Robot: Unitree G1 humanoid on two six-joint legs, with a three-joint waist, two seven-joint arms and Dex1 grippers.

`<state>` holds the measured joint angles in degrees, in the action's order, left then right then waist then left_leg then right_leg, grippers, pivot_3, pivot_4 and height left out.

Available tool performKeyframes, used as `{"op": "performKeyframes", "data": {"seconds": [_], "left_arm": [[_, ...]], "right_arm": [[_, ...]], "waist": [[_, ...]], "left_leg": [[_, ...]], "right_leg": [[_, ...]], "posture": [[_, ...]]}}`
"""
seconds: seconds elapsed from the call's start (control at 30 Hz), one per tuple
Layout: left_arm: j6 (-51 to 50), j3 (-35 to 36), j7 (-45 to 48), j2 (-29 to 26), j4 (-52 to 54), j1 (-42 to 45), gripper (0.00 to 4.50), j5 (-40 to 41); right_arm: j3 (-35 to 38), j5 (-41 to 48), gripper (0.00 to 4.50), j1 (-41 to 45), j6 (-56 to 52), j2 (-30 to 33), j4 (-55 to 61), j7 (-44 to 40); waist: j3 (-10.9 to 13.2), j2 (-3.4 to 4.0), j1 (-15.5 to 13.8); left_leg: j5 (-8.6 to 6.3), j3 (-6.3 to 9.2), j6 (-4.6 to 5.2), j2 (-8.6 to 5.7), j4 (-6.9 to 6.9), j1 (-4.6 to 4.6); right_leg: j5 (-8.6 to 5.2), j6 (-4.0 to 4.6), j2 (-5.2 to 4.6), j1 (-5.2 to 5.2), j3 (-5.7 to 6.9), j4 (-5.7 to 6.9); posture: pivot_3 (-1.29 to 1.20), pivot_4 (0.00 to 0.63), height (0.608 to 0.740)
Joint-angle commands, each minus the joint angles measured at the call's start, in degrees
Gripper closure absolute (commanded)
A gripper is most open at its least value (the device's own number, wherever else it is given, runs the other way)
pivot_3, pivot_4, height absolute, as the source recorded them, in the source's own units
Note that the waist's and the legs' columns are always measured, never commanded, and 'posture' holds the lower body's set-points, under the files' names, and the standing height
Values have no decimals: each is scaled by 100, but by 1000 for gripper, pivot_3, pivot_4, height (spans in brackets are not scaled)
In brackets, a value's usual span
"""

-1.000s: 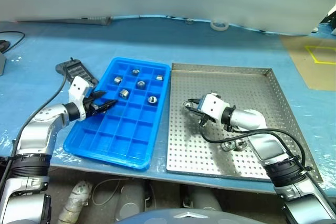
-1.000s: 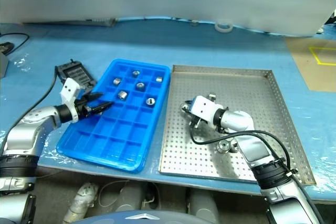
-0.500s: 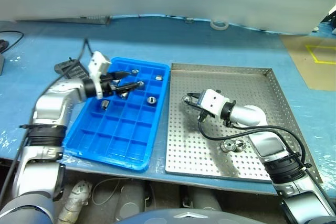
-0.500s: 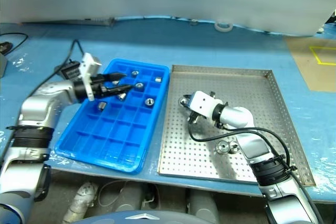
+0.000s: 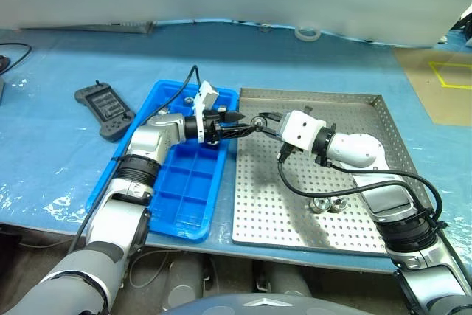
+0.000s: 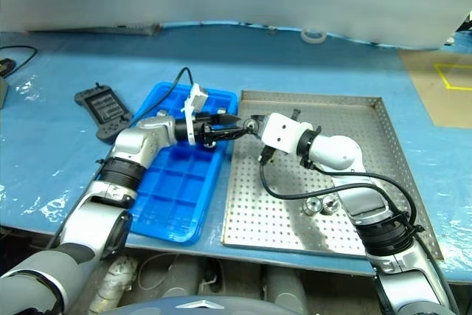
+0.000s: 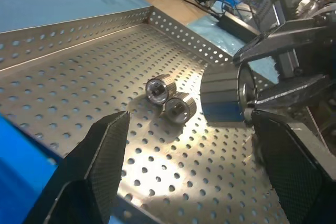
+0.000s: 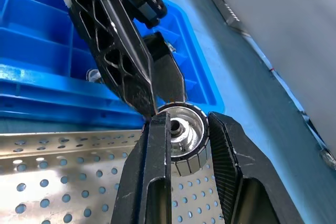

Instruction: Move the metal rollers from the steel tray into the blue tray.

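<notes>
Rollers under count: we see two metal rollers (image 5: pixel 329 205) lying side by side, touching, on the perforated floor of the steel tray (image 5: pixel 369 138), toward its near edge, and a third roller (image 8: pixel 181 132) held up off the tray between the black fingers of our right gripper (image 5: pixel 259 121), which is closed on its sides. At least two more rollers sit in compartments of the blue tray (image 5: pixel 177 204); our left arm hides the other far compartments, so we cannot count further there.

One steel tray and one blue tray lie just beside each other, long sides parallel, blue on our left. Our left gripper (image 5: pixel 234 123) reaches across the blue tray's far right corner, level, its fingers spread wide and empty, their tips right at the roller in our right gripper; one fingertip (image 8: pixel 137 90) appears to touch it.

Both trays rest on a bench covered in blue sheeting (image 5: pixel 59 160). A dark handheld controller (image 5: pixel 105 111) lies left of the blue tray, a tape roll (image 5: pixel 307 34) at the far edge, and a brown sheet with yellow marking (image 5: pixel 450 75) shows at right.
</notes>
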<state>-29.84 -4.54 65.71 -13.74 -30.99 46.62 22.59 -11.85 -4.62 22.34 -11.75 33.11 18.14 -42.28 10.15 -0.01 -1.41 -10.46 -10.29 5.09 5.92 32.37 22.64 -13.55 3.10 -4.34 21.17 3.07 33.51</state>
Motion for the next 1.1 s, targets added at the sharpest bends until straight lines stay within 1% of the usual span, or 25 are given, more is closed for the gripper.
{"op": "performKeyframes", "data": {"seconds": [0.03, 0.47, 0.57, 0.63, 0.97, 1.1], "left_arm": [[60, 31, 84, 107, -67, 193, 586, 37], [122, 117, 70, 344, -73, 216, 586, 79], [99, 233, 14, 406, -82, 234, 1171, 153], [160, 242, -139, 428, -109, 248, 1815, 67], [382, 502, -490, 571, -352, 374, 1815, 135], [400, 583, -359, 615, -364, 380, 1815, 261]], "right_arm": [[137, 30, 3810, 21, -42, 51, 353, 23], [155, 21, 3810, -23, -120, 103, 425, 38], [157, 18, 3810, -35, -94, 106, 397, 49], [164, 18, 3810, -52, -76, 114, 391, 58], [159, 1, 3810, -48, -77, 94, 372, 67], [152, -7, 3810, -14, -153, 76, 423, 64]], "waist": [[0, 0, 43], [0, 0, 70], [0, 0, 73], [0, 0, 72], [1, 0, 73], [1, -1, 84]], "left_leg": [[0, 0, 1, 0, 0, 1], [4, 1, 20, 1, 7, 3], [2, 1, 23, 1, 13, 4], [2, 1, 23, 1, 14, 4], [2, 1, 26, 1, 14, 6], [1, 1, 27, 1, 16, 6]], "right_leg": [[0, 0, 0, 0, 0, 0], [0, 0, 0, -1, 1, 0], [0, 0, -1, -2, 1, 0], [0, 0, -1, -2, 1, 1], [0, 0, -1, -2, 1, -1], [0, 0, -1, -2, 1, -1]], "posture": [[-200, 150, 740], [-222, 150, 740], [-222, 150, 740], [-221, 150, 740], [-218, 150, 740], [-218, 150, 740]]}}
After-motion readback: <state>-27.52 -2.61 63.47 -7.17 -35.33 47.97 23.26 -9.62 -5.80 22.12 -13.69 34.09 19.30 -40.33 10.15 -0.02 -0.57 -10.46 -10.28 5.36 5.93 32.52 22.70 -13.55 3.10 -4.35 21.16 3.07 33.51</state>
